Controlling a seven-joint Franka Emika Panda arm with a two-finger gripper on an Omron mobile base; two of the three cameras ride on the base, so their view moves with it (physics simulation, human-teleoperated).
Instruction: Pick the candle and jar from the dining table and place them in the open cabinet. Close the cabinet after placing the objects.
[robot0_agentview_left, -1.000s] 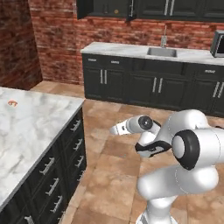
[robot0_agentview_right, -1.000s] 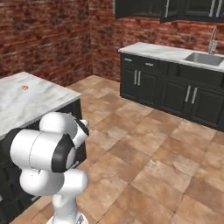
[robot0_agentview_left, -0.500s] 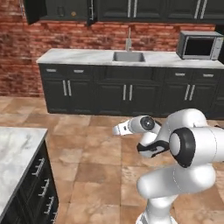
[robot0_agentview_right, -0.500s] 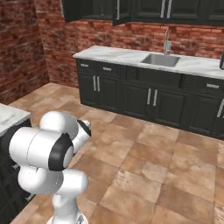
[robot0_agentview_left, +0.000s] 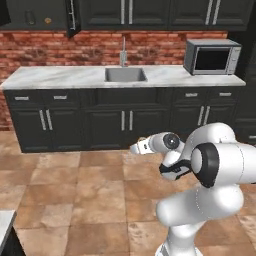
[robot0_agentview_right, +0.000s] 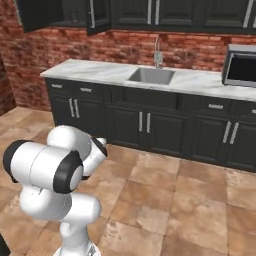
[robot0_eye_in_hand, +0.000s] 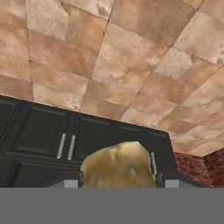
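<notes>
While base turned, sink (robot0_agentview_left: 125, 75) centred; tool (robot0_eye_in_hand: 118, 183) grips jar (robot0_eye_in_hand: 117, 165).

The white arm rises from its base, folds at a dark elbow joint, and reaches left at mid height over the floor. The gripper (robot0_eye_in_hand: 117, 183) at its end has its two finger tips closed on a rounded tan-filled jar (robot0_eye_in_hand: 117, 165).

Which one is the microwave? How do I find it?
Find the long marble counter under the brick wall. Follow it past the sink to its right end. The microwave sits there, a silver box with a dark glass door, the only appliance standing on the counter.
</notes>
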